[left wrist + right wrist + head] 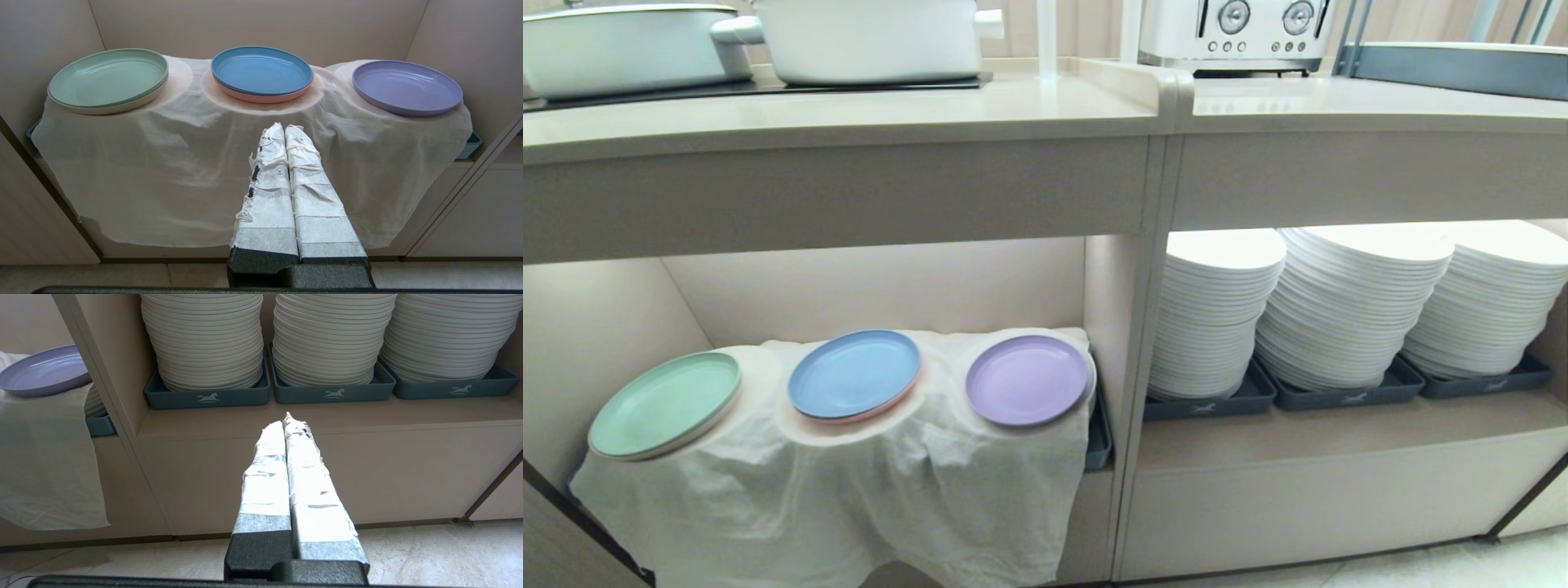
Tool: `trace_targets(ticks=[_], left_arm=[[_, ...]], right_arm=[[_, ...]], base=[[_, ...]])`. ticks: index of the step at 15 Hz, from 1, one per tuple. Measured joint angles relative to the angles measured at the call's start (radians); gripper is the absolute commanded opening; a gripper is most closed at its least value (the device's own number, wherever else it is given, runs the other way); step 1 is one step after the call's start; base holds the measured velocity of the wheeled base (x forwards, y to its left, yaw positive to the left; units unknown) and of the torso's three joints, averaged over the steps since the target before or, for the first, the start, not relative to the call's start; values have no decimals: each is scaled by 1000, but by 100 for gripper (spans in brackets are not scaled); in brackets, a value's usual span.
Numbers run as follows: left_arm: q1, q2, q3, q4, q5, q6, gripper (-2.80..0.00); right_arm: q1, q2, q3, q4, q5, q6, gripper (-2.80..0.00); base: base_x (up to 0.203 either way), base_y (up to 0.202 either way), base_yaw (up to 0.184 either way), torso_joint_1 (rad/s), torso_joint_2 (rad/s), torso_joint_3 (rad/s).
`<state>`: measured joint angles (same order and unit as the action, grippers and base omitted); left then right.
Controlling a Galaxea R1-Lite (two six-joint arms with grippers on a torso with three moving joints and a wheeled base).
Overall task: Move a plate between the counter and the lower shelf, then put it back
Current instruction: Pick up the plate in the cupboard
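The lavender plate [1027,380] [406,87] [43,369] lies on the cloth-draped stacks at the right end of the lower shelf [874,286]. The counter [833,114] runs above it, with a black cooktop panel [768,86]. Neither arm shows in the head view. In the left wrist view my left gripper [284,127] is shut and empty, held back in front of the hanging white cloth [184,163], below the blue plate. My right gripper [284,420] is shut and empty too, facing the compartment with the white plate stacks.
A mint green plate [666,403] and a light blue plate [854,373] share the cloth. Two white pots [866,37] stand on the cooktop. A white toaster [1233,33] sits on the adjoining worktop. Tall white plate stacks [1347,302] in dark trays fill the right compartment.
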<state>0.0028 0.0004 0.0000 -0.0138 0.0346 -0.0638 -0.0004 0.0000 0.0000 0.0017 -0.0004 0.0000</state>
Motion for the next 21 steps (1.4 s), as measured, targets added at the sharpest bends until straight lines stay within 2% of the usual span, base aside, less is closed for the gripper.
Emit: trace_targets(ticks=[21], left_arm=[[0,0,0,0,0,-2,-280]], right_arm=[[0,0,0,0,0,0,-280]], base=[[0,0,0,0,0,0]])
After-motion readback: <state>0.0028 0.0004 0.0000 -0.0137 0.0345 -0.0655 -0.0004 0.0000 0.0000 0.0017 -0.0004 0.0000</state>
